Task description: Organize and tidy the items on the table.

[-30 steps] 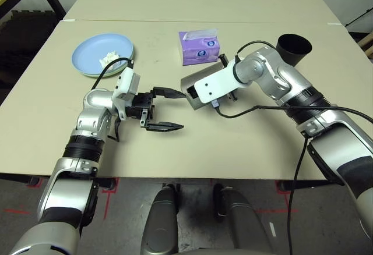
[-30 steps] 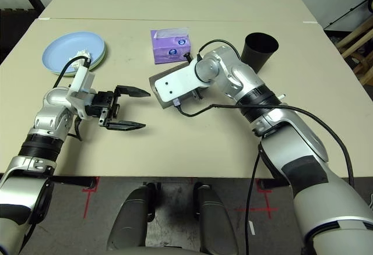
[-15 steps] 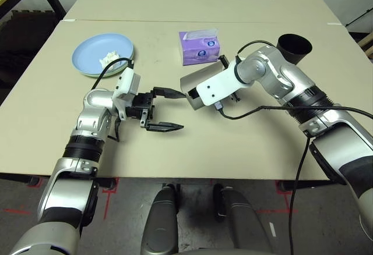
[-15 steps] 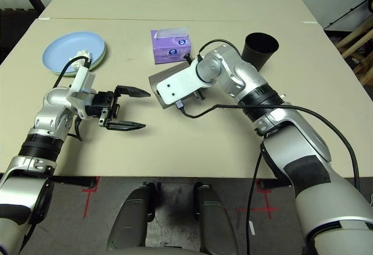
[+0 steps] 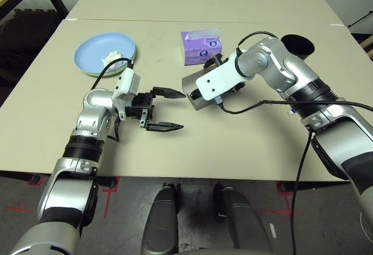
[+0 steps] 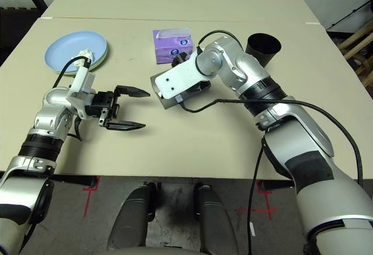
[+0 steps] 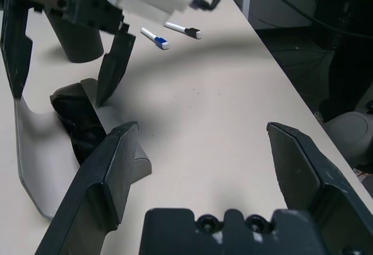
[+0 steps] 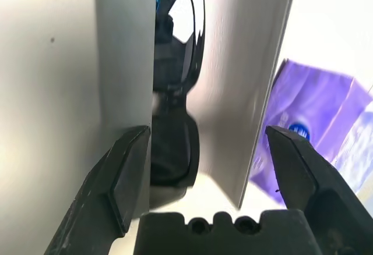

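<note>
Glossy black sunglasses point(image 8: 175, 92) — smooth grey oblong case point(image 8: 245, 80)

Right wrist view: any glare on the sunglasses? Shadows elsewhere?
Right wrist view: a bright reflection sits on the sunglasses lens, and the case wall beside them is lit almost white. Left wrist view: a broad soft shadow crosses the table near the pens; the sunglasses lie dark inside the case. Left eye view: even light, no glare on the table.
</note>
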